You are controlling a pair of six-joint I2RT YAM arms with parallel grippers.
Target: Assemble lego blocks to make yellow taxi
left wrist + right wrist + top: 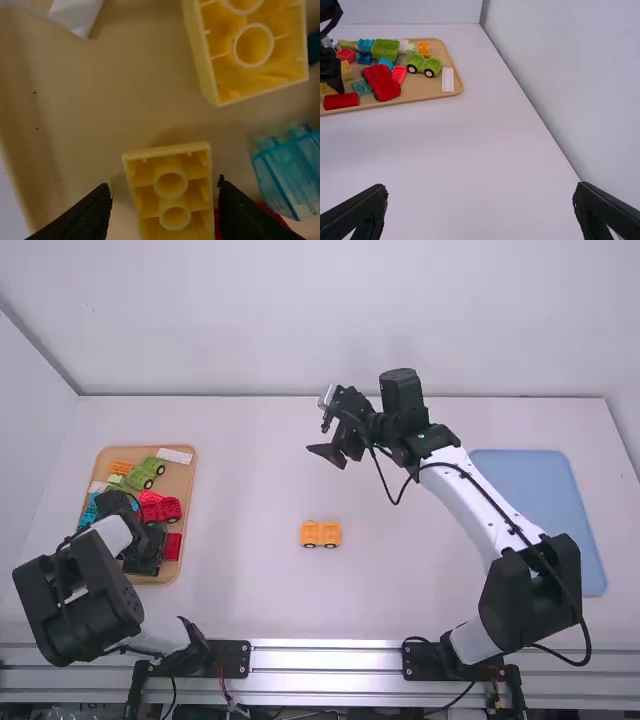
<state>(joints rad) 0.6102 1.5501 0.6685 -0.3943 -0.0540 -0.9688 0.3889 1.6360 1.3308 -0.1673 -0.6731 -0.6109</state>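
Over the wooden tray (183, 480), my left gripper (148, 548) points down. In the left wrist view, my left gripper (164, 197) is open, its fingers on either side of a small yellow block (172, 212) lying hollow side up, with a gap at the left finger. A larger yellow block (255, 50) lies hollow side up beside it. A yellow block piece on dark wheels (321, 534) stands mid-table. Beyond it, above the table, my right gripper (324, 427) is open; in the right wrist view, my right gripper (481, 192) has nothing between its fingers.
Around the left gripper, the tray holds a green car (147, 473), red blocks (160, 508), a translucent blue block (290, 170) and a white plate piece (447, 80). A blue tray (540, 490) lies at the right, beside the right arm.
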